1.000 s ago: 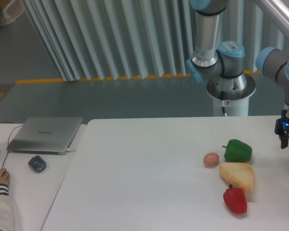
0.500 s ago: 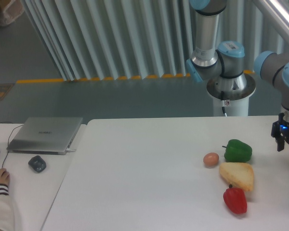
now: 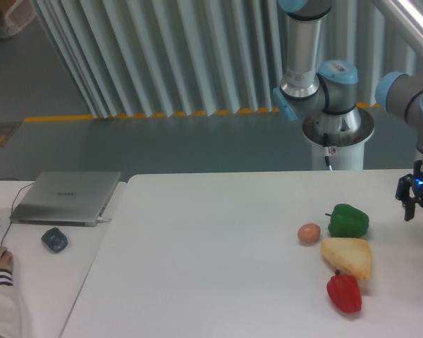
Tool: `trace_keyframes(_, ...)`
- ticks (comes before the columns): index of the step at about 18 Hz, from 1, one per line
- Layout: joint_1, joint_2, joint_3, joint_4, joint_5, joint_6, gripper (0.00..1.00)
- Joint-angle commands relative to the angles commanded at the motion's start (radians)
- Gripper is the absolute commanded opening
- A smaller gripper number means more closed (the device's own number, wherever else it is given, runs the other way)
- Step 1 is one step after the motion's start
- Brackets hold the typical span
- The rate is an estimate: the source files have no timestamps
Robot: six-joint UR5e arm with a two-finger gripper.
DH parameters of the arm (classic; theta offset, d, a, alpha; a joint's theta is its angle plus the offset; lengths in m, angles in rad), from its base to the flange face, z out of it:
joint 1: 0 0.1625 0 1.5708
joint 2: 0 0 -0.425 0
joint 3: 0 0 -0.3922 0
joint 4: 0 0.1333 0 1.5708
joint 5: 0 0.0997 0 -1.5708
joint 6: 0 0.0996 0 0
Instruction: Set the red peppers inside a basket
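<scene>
The red pepper (image 3: 345,293) lies near-right on the tabletop (image 3: 211,253), touching the yellow wedge (image 3: 347,257); likely light, glossy and slippery, so grip its widest body; end effector (image 3: 417,208) empty, opening unclear.

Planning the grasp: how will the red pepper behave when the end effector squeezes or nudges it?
The red pepper looks glossy, so it may slip between the fingers. Its rounded, lobed body lies on its side on the table, so a nudge would probably rock or roll it. It likely keeps its shape.
</scene>
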Motion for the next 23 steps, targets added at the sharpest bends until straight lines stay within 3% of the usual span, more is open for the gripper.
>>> trace_keyframes(3, -0.015, -0.011, -0.003, 0.058, -0.005, -0.096, 1.00)
trace_keyframes(7, -0.038, -0.049, 0.049, 0.064, -0.021, -0.432, 1.00)
trace_keyframes(12, -0.054, -0.057, 0.071, 0.060, -0.028, -0.607, 1.00)
trace_keyframes(16, -0.071, -0.060, 0.074, 0.061, -0.026, -0.880, 1.00)
trace_keyframes(23, -0.192, -0.071, 0.097, 0.077, -0.015, -1.037, 1.00)
